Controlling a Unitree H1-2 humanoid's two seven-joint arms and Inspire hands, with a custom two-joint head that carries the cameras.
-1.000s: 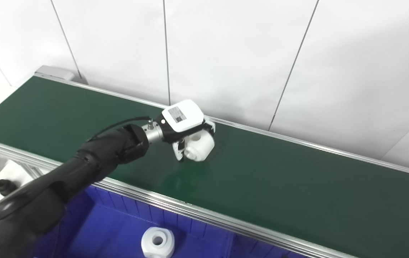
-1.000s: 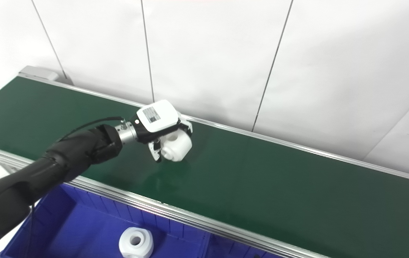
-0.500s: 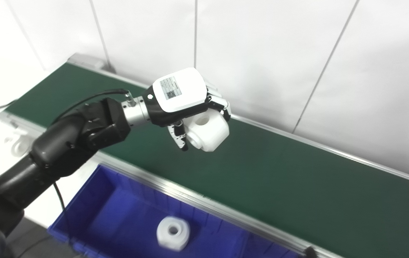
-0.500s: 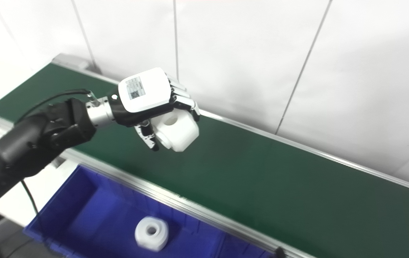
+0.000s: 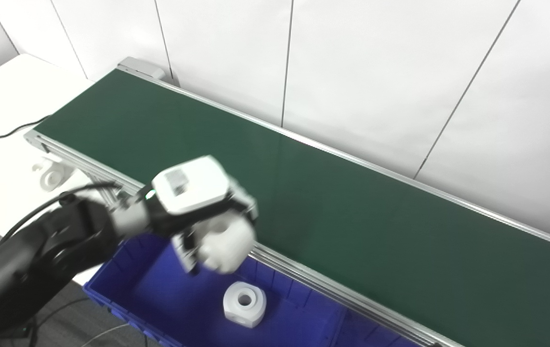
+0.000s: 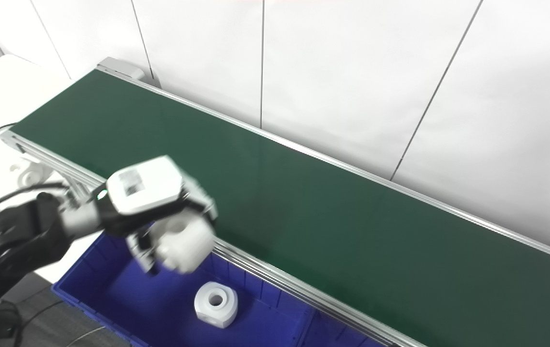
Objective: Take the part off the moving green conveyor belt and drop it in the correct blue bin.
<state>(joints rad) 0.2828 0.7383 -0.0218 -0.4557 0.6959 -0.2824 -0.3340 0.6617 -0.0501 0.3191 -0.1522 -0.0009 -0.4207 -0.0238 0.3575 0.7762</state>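
Note:
My left hand (image 5: 193, 207) is shut on a white plastic part with a round hole (image 5: 224, 241), also in the right eye view (image 6: 181, 243). It holds the part in the air over the near rail of the green conveyor belt (image 5: 304, 193) and above the blue bin (image 5: 159, 289). The hand and part are blurred by motion. A second white part with a centre hole (image 5: 244, 304) lies on the bin floor, just right of and below the held part. My right hand is not in view.
The belt's aluminium near rail (image 5: 313, 279) runs between belt and bin. A white wall stands behind the belt. A white table with a black cable (image 5: 0, 137) lies at the left. A small white part lies on the table beside the belt's left end.
My left hand has carried the white part from above the belt toward me, to over the blue bin. The camera has also shifted, so the belt sits differently in the picture.

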